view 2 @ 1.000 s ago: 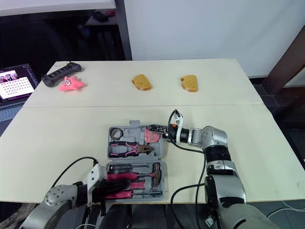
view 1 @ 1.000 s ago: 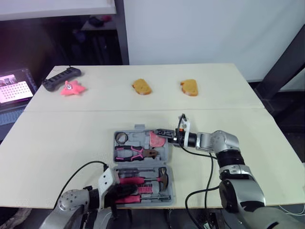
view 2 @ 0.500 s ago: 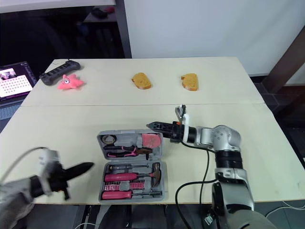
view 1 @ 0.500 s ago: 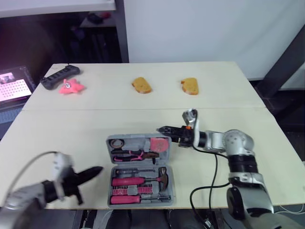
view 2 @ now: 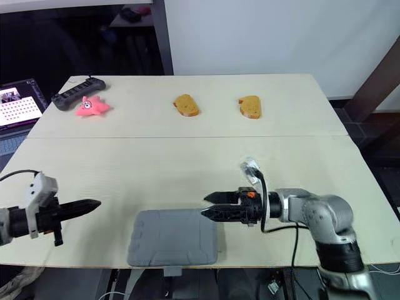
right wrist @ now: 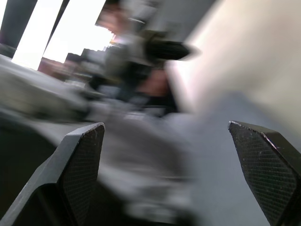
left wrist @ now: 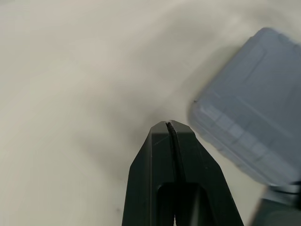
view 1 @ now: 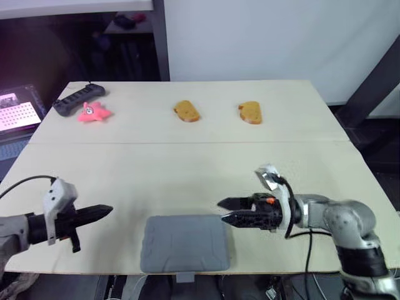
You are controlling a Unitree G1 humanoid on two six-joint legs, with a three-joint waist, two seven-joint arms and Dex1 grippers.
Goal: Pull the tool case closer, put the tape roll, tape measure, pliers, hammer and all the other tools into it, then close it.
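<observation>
Where I look down from the head camera, the tool case [view 1: 184,242] lies shut at the table's [view 1: 187,162] near edge. My left arm reaches in low from the left, the left gripper [view 1: 107,210] aimed at the case but well apart from it. My right arm lies level, the right gripper [view 1: 222,210] at the case's far right corner; contact I cannot tell. On the left wrist, the fingers [left wrist: 160,155] press together, empty. On the right wrist, the fingers [right wrist: 80,160] stand parted, holding nothing.
</observation>
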